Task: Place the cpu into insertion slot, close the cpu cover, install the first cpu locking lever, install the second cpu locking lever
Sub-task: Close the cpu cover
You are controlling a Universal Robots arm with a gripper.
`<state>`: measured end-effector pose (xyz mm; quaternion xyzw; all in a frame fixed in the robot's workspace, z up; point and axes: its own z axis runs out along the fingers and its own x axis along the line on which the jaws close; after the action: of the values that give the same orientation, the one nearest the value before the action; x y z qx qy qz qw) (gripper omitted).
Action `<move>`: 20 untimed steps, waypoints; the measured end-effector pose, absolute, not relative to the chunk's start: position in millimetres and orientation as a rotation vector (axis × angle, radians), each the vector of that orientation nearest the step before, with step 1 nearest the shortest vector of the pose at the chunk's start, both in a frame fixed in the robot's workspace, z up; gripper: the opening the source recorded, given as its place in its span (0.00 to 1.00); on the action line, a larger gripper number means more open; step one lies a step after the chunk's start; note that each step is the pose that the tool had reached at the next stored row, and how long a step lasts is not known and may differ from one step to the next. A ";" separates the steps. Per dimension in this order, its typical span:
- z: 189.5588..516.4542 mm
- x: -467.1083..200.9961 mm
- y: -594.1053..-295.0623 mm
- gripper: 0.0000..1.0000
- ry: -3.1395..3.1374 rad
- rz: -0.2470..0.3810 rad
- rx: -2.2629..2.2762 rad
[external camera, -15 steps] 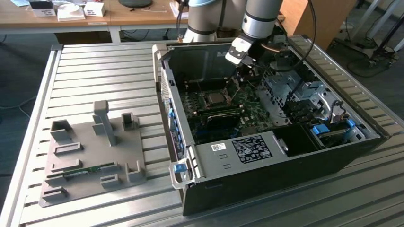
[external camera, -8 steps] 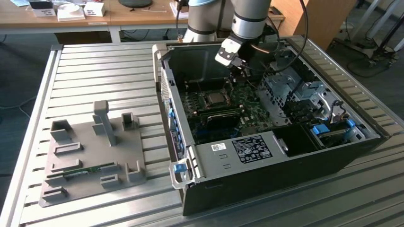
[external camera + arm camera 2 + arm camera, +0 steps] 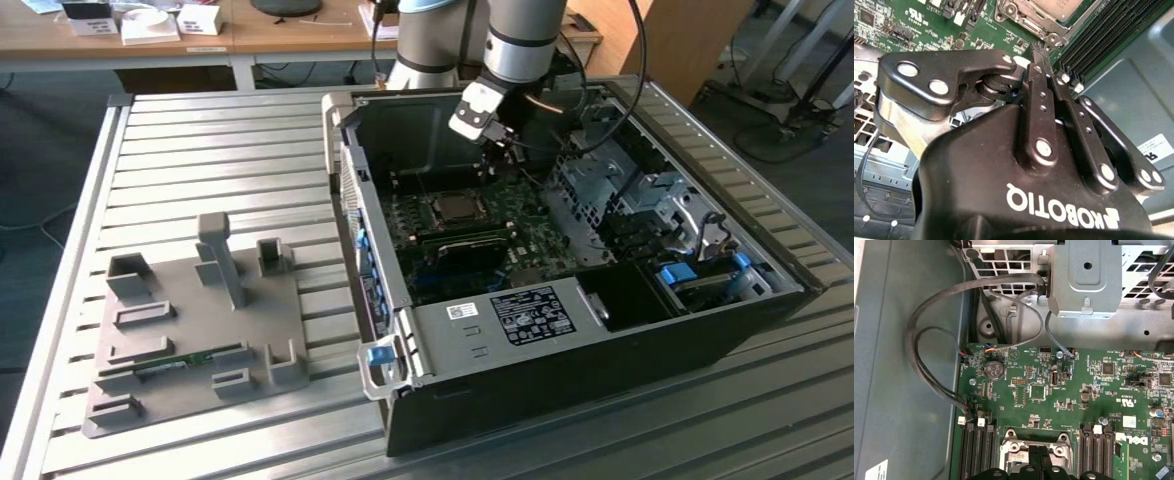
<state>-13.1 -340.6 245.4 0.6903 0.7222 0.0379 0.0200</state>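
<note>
My two fingers [image 3: 1040,95] are pressed together with nothing I can see between them. Their tips are just beside one edge of the socket [image 3: 454,208]; I can't tell whether they touch it. Just past them, the one chip [image 3: 1066,6] lies in that socket, near the middle of the green board [image 3: 1054,400]. The single metal cover [image 3: 1026,22] looks folded down around it, so I judge the first two steps done. I can't make out the two levers well enough to call them latched, so I count those as left. Farther out, the one open computer case [image 3: 574,390] sits toward the bench's [image 3: 214,170] edge on the exterior view's right. Toward the opposite edge stands one grey tray [image 3: 174,300] carrying a single memory stick [image 3: 171,364].
</note>
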 end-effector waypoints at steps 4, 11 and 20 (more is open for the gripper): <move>244.7 -13.1 -340.6 0.11 2.263 0.071 2.165; 244.6 -13.1 -340.6 0.11 2.270 0.059 2.171; 240.6 -35.7 -340.5 0.11 2.269 0.060 2.171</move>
<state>-35.7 -340.5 240.6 0.6911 0.7225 0.0191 0.0003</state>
